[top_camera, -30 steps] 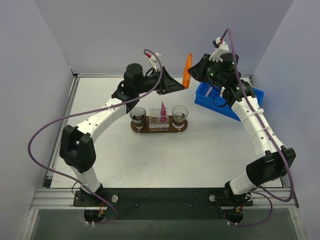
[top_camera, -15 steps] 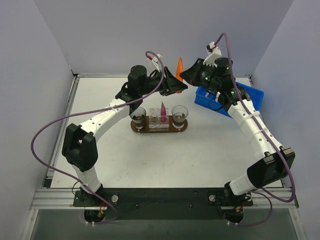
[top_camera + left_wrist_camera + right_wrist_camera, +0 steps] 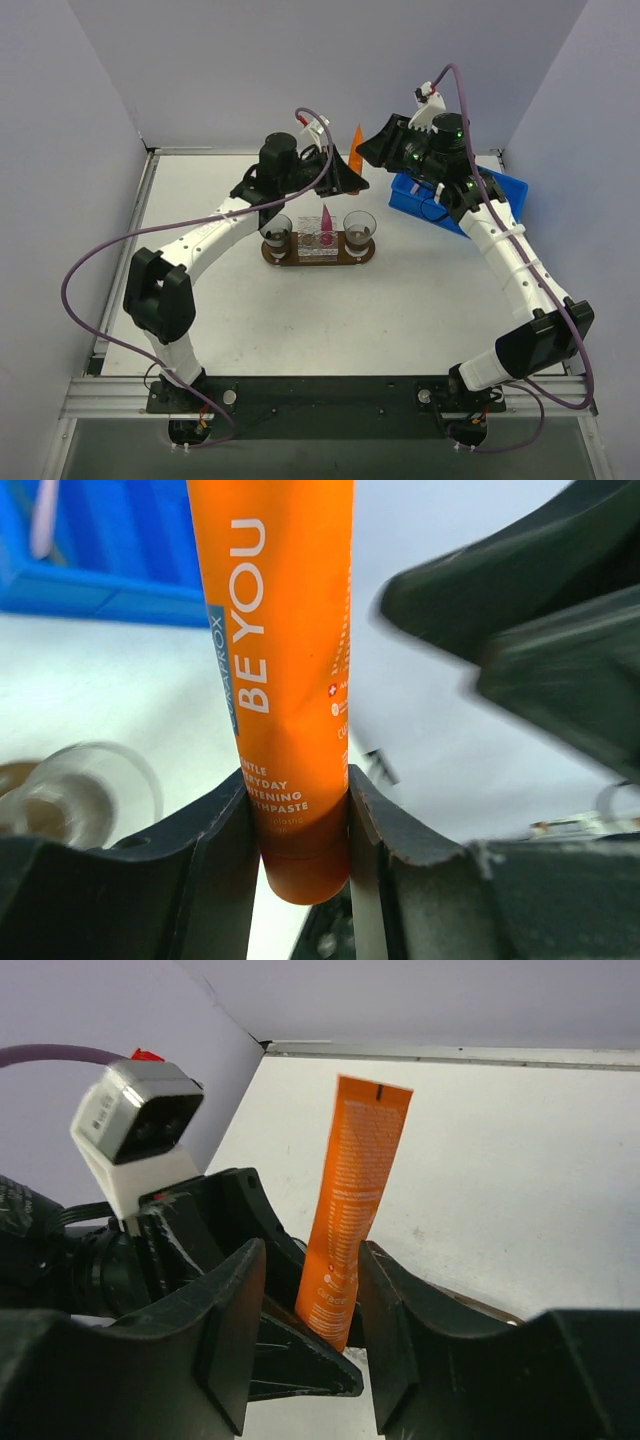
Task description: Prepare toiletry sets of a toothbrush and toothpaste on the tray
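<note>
Handover: orange toothpaste tube point(image 3: 275, 680) now sits clamped upright by its cap end in the left gripper point(image 3: 299, 805), high beyond the tray point(image 3: 272, 257). The right gripper point(image 3: 310, 1265), gripping it a second ago, has parted its fingers around it.

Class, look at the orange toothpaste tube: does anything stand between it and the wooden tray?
Only the left gripper, its fingers pinching the orange toothpaste tube. Nothing visible lies between there and the tray.
</note>
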`<state>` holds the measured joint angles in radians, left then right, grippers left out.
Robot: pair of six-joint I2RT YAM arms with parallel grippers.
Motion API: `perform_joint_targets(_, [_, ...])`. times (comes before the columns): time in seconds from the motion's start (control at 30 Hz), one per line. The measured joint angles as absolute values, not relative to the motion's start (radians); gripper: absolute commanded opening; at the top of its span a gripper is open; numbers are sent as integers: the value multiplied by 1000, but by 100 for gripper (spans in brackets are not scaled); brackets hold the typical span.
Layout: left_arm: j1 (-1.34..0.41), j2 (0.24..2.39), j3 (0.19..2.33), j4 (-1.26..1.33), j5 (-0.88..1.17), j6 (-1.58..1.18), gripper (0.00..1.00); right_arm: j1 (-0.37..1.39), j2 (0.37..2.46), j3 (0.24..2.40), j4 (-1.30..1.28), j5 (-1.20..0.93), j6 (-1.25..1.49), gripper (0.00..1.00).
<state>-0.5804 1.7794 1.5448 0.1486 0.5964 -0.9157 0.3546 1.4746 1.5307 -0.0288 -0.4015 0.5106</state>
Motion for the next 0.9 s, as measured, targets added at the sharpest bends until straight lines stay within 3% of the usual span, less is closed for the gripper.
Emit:
perform_joint_targets(0.23, [-604, 1712, 1534, -237, 448, -455, 4, 300, 1468, 1619, -189, -436, 505, 43])
perform_joint_targets(0.5, [-704, 1525, 1414, -378, 267, -31, 4, 209, 1478, 1757, -486, -599, 525, 43])
perform_joint_targets(0.9, [-808, 1491, 1385, -444, 97, 223, 3, 274, 1621, 1863, -725, -828, 527, 41])
